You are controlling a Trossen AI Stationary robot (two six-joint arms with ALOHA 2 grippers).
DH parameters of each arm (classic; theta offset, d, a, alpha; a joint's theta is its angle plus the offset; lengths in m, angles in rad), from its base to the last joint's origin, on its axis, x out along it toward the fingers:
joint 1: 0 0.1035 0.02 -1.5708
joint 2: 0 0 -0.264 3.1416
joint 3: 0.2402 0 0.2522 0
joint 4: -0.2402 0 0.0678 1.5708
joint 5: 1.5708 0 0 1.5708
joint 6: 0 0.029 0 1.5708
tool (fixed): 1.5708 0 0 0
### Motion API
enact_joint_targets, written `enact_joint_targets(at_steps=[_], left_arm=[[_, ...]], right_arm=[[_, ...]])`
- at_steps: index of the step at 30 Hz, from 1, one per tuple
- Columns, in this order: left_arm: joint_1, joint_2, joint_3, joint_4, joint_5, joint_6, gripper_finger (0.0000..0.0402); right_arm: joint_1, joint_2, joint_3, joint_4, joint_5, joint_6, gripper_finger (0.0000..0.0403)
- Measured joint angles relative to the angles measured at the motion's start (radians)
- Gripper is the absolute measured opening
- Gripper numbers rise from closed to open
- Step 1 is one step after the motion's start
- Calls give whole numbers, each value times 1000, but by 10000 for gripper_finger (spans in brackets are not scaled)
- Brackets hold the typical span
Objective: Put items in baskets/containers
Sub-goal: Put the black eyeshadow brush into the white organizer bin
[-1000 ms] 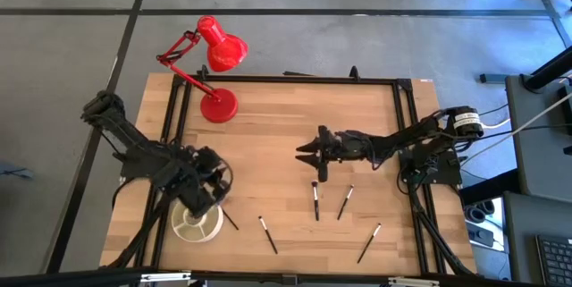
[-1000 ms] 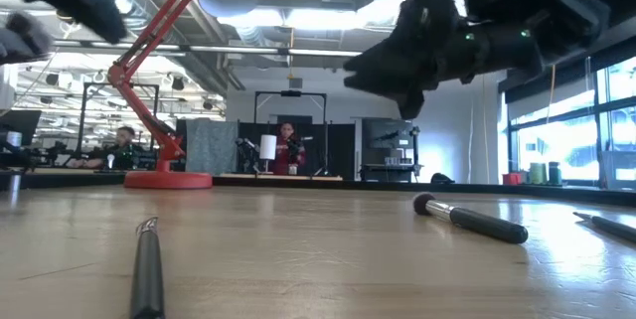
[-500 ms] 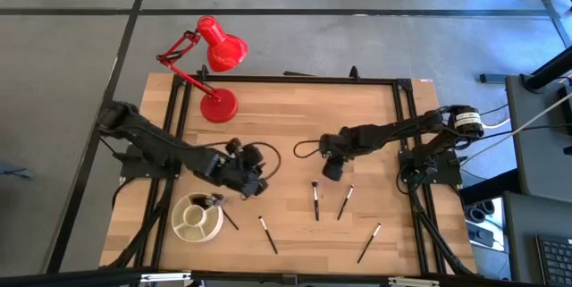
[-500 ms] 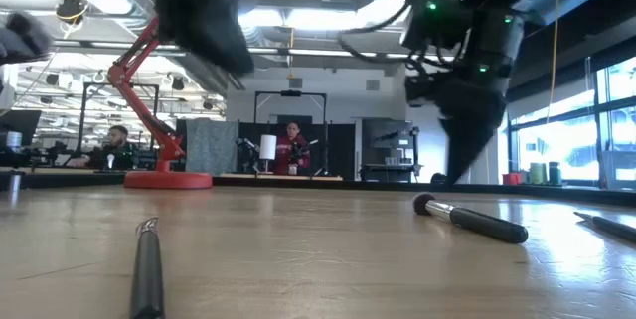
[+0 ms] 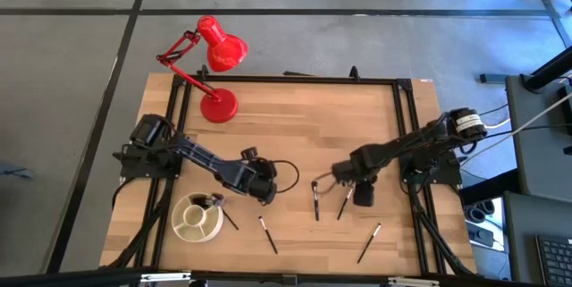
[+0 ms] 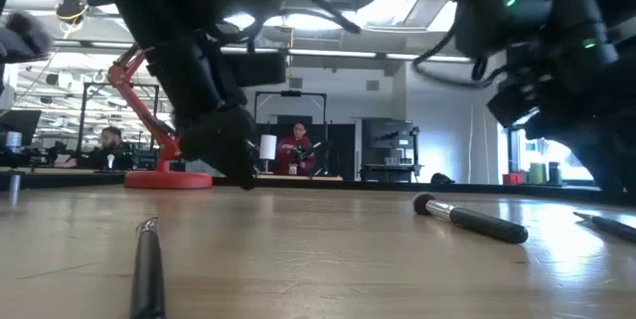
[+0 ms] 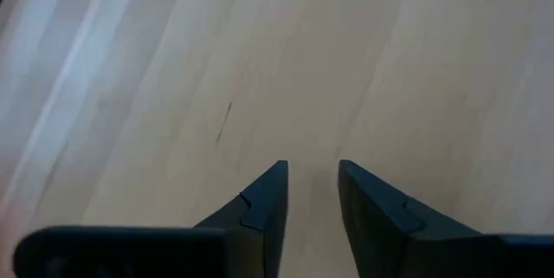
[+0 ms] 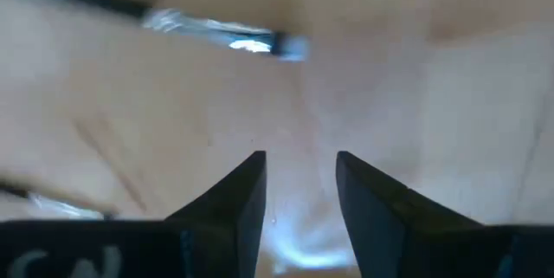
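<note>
Several thin dark makeup brushes lie flat on the wooden table: one [image 5: 315,199] and another [image 5: 344,202] right of centre, more near the front [image 5: 267,233] [image 5: 369,242]. The round cream dish [image 5: 181,224] at front left holds brushes [image 5: 213,200]. My left gripper [image 5: 266,193] [image 7: 312,167] slants down over bare wood right of the dish, open with nothing between its fingers. My right gripper [image 5: 361,196] [image 8: 300,155] points down beside the brush right of centre, open. A blurred brush [image 8: 216,29] lies beyond its fingertips.
A red desk lamp [image 5: 217,99] stands at the table's far left. A black frame [image 5: 286,79] runs round the table. In the low view, brushes [image 6: 472,220] [image 6: 147,269] lie in the foreground, and people sit in the room behind.
My left gripper has left its place over the dish, swung toward the table's right and sunk toward the wood, rolling as it went. My right gripper has gone toward the table's right and near edges and tipped from level to pointing down. The brushes on the table have not moved.
</note>
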Motion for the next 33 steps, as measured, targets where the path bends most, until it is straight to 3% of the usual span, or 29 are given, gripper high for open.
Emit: enact_joint_targets(at_steps=[5,10,25,28,33], left_arm=[[5,0,0,103,-7,50,98],[1,0,0,130,-1,90,98],[-12,0,0,121,0,48,93],[-17,0,0,122,0,35,93],[-17,0,0,123,0,-14,90]], right_arm=[[109,0,0,118,134,-335,141],[154,0,0,160,171,-598,141],[124,130,5,211,167,-788,135],[124,137,5,200,167,-792,107],[123,138,5,175,150,-780,27]])
